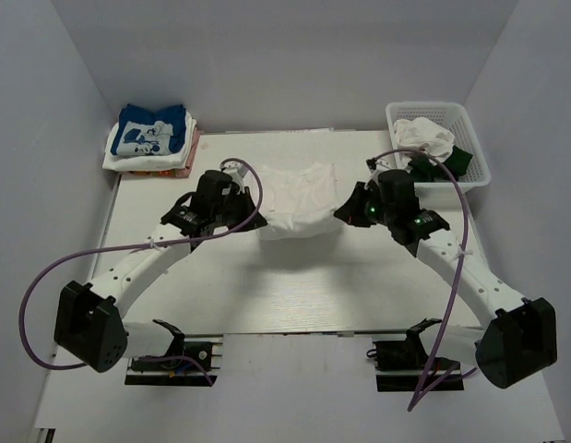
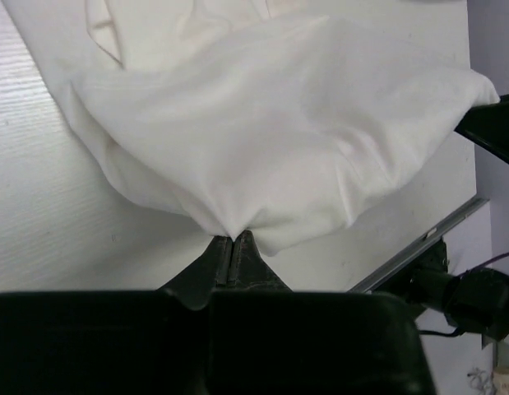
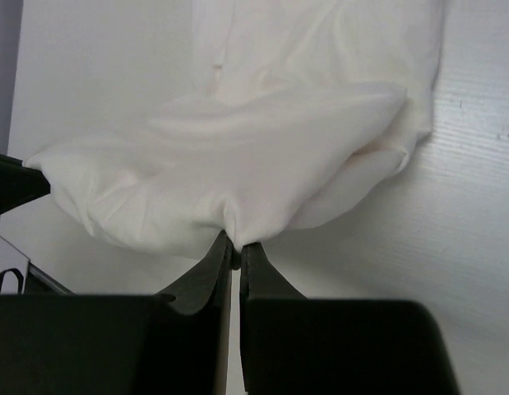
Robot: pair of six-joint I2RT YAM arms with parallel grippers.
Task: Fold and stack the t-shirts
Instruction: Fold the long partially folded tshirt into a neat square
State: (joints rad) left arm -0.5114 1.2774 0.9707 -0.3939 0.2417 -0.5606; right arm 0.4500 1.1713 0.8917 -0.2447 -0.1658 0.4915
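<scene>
A white t-shirt (image 1: 299, 198) lies partly folded in the middle of the table, its near edge lifted and bunched. My left gripper (image 1: 257, 214) is shut on the shirt's near left corner; in the left wrist view the cloth (image 2: 279, 123) puckers into the closed tips of that left gripper (image 2: 232, 237). My right gripper (image 1: 342, 212) is shut on the near right corner, and the right wrist view shows the fabric (image 3: 238, 164) pinched between the tips of that right gripper (image 3: 237, 243). A folded stack topped by a blue t-shirt with white print (image 1: 151, 131) sits at the back left.
A white basket (image 1: 479, 152) at the back right holds crumpled white and dark green garments (image 1: 431, 148). White walls close in the table on the left, back and right. Purple cables loop from both arms.
</scene>
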